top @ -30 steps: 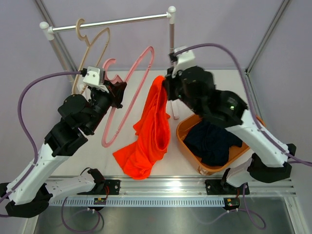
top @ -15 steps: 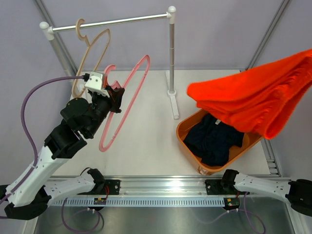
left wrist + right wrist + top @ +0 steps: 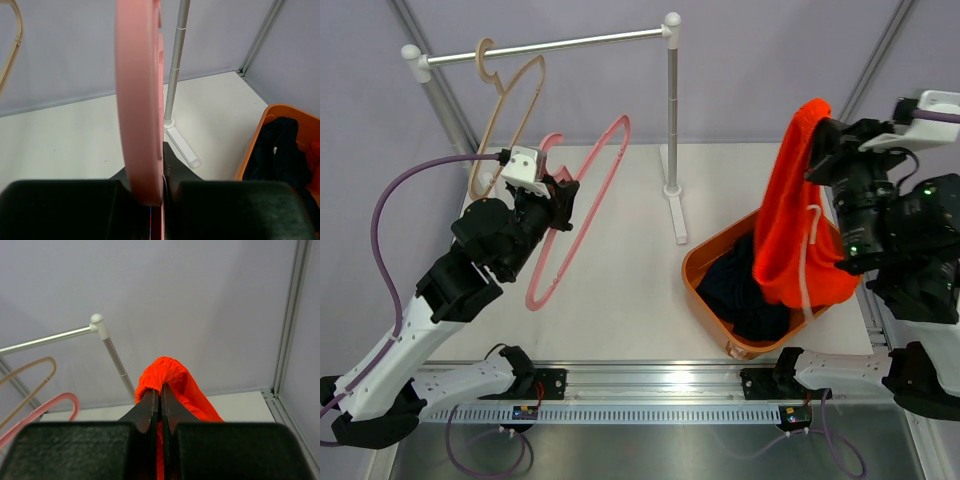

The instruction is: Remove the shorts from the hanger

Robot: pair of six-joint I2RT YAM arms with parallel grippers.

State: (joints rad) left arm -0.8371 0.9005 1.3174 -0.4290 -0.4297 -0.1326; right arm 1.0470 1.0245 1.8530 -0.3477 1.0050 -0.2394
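My right gripper [image 3: 823,135] is shut on the bright orange shorts [image 3: 798,225] and holds them high, so they hang limp with the white drawstring [image 3: 810,255] down over the orange basket [image 3: 705,253]. In the right wrist view the fabric [image 3: 172,375] bunches over my shut right gripper [image 3: 160,390]. The dark navy shorts [image 3: 745,295] lie in the basket, and they also show in the left wrist view [image 3: 280,150]. My left gripper [image 3: 558,195] is shut on the bare pink hanger [image 3: 590,190], held off the table; it runs up the middle of the left wrist view [image 3: 137,100].
A metal clothes rail [image 3: 545,45] on a white-footed post [image 3: 672,130] stands at the back. A beige hanger [image 3: 510,100] hangs on it at the left. White table [image 3: 620,290] lies between the arms.
My right arm has swung the orange shorts from the table's middle far right and up, then back over the basket, where they now hang. My left gripper has kept the pink hanger, nearly still.
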